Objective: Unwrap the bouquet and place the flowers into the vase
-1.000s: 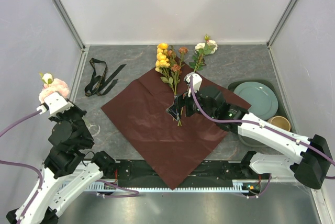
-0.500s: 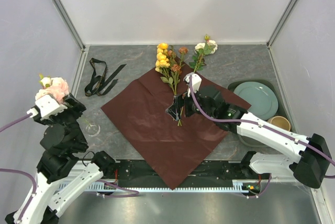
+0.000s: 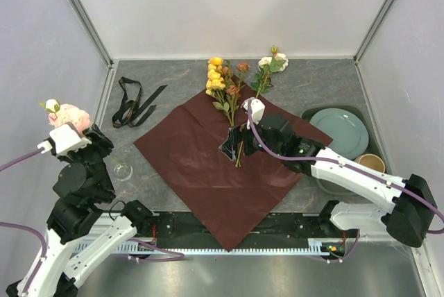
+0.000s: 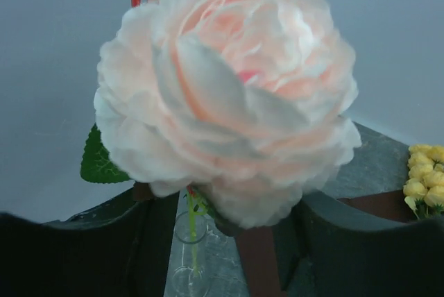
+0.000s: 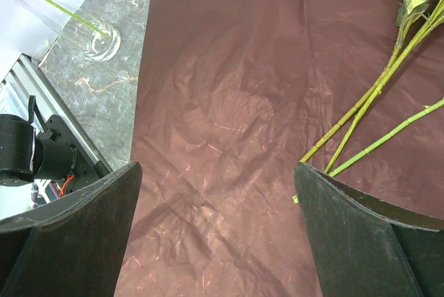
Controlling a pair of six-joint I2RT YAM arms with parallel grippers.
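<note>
Left gripper (image 4: 236, 203): its dark fingers stand apart and close on nothing. A full, ruffled pink rose (image 4: 229, 89) with cloth petals sits just above the gap. Its thin green stem runs loose between the fingers, down into the small clear glass vase (image 3: 123, 170) at the table's left. Right gripper (image 5: 216, 172): spread wide, empty, well above the creased maroon wrapping paper (image 3: 201, 172), which lies flat as a diamond. The other flowers (image 3: 225, 85), a knobbly yellow cluster, a rust bloom and a cream rose, lie at the paper's far corner, stems just beside the right finger. A limp black ribbon (image 3: 132, 103) lies far left on the grey marbled table (image 3: 173, 82).
</note>
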